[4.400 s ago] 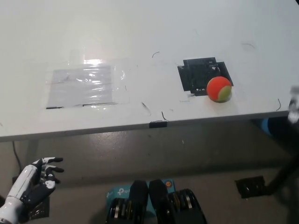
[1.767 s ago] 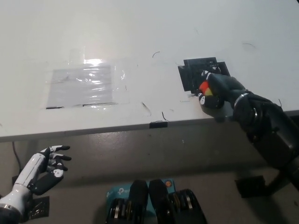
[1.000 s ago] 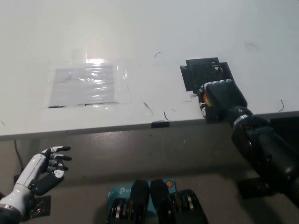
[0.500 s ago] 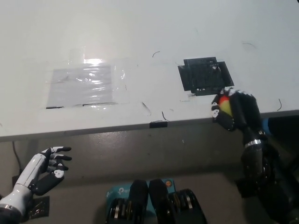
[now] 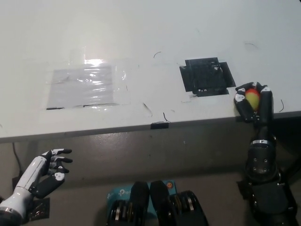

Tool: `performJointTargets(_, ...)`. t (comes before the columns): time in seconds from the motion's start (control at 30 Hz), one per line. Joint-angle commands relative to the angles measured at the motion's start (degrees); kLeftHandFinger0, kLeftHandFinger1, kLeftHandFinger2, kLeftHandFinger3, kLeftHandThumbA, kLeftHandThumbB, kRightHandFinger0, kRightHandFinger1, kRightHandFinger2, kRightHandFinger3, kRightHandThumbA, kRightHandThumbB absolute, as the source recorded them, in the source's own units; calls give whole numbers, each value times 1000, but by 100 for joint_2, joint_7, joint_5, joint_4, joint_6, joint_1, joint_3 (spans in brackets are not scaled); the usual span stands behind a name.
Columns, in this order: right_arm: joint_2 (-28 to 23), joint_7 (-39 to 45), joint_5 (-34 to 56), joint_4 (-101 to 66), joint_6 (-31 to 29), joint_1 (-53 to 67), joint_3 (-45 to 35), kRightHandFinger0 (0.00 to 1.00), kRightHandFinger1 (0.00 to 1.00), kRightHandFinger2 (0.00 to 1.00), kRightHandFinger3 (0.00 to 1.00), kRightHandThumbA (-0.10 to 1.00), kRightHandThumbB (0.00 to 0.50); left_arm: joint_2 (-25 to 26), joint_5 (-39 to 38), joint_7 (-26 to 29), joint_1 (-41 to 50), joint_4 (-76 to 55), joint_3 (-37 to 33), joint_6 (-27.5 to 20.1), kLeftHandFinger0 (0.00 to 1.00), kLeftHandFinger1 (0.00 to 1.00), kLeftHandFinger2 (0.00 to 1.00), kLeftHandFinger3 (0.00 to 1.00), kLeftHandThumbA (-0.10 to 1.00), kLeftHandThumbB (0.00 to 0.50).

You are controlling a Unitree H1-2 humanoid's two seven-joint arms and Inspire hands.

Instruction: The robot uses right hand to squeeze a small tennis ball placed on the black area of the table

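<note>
The black right hand (image 5: 254, 104) is clamped around the one tennis ball (image 5: 253, 98), fingers curled over it so only a yellow and orange patch shows. It holds the ball at the table (image 5: 150, 28) front edge, at about 4 o'clock from the single black area (image 5: 207, 76). The white left hand (image 5: 43, 172) rests below the table at 7 o'clock, fingers apart and empty.

Only one trace of print shows — white lettering on a teal box (image 5: 117, 194) on the floor, near the bottom middle — too small and cut off to read.
</note>
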Motion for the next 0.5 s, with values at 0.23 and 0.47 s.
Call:
performJointTargets(0.23, 949, 442, 4021, -2109, 1494, -924, -1767, 0, 0, 202, 359, -100, 8, 103, -29, -54, 30, -198, 61, -214, 454, 554, 655, 748, 70, 39)
performJointTargets(0.47, 1161, 316, 5659, -3401, 2029, -930, -2112, 0, 0, 272, 527, -100, 0, 92, -51, -57, 34, -182, 98, -134, 470, 564, 657, 748, 117, 51)
